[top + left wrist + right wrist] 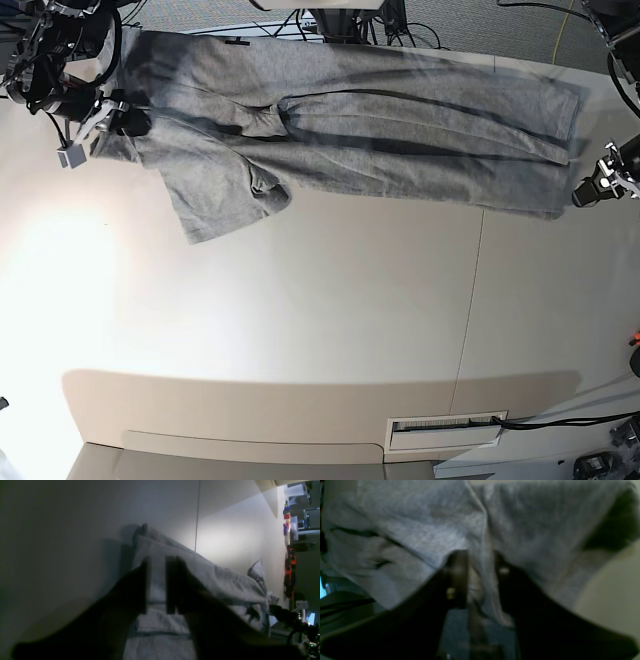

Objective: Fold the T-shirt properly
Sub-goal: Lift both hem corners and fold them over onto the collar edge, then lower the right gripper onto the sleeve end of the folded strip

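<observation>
Item: left hand (157,585), jaws standing slightly apart with nothing between them, just off the grey cloth's end, apparently not pinching. Right hand (480,577), jaws likewise parted and empty above a fabric ridge at the opposite end. T-shirt (380,125) is lying stretched lengthwise along the desk (330,330) far edge, one sleeve flaring nearward; likely pulled taut for flattening before folding.

- The T-shirt (400,125) is heather grey, plain on the side showing, no lettering visible.
- It lies stretched in a long, creased band across the top of the base view, from upper left to upper right.
- One sleeve flares down at the left, its edge bunched and wrinkled.
</observation>
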Motion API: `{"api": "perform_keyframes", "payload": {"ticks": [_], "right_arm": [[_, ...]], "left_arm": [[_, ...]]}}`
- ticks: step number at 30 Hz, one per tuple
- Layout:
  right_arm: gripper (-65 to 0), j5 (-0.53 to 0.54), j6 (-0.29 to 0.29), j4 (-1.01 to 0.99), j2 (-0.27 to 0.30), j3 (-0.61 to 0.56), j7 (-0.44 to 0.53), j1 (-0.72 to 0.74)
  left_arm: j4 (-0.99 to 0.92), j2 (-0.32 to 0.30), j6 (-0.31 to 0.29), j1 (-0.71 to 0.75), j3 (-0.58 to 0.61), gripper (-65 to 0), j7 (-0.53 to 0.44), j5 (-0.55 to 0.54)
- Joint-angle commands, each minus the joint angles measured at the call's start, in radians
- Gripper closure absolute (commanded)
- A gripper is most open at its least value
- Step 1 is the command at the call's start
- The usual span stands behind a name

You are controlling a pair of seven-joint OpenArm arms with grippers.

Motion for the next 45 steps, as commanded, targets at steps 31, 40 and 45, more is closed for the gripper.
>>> {"api": "perform_keyframes", "payload": {"ticks": [31, 40, 45], "right_arm": [[-24.1, -0.349, 0.001, 0.189, -0.058, -0.045, 0.322, 0.281], [-24.1, -0.460, 0.001, -0.264, -0.058, -0.254, 0.464, 0.424], [-24.1, -0.460, 0.001, -0.360, -0.072, -0.315, 0.449, 0.446]], "left_arm": [[0.015, -0.033, -0.005, -0.013, -0.008, -26.5, -0.011, -0.130], [0.015, -0.033, -0.005, -0.013, -0.008, -26.5, -0.010, -0.142], [0.015, -0.033, -0.005, -0.013, -0.008, -26.5, -0.011, -0.142]]}}
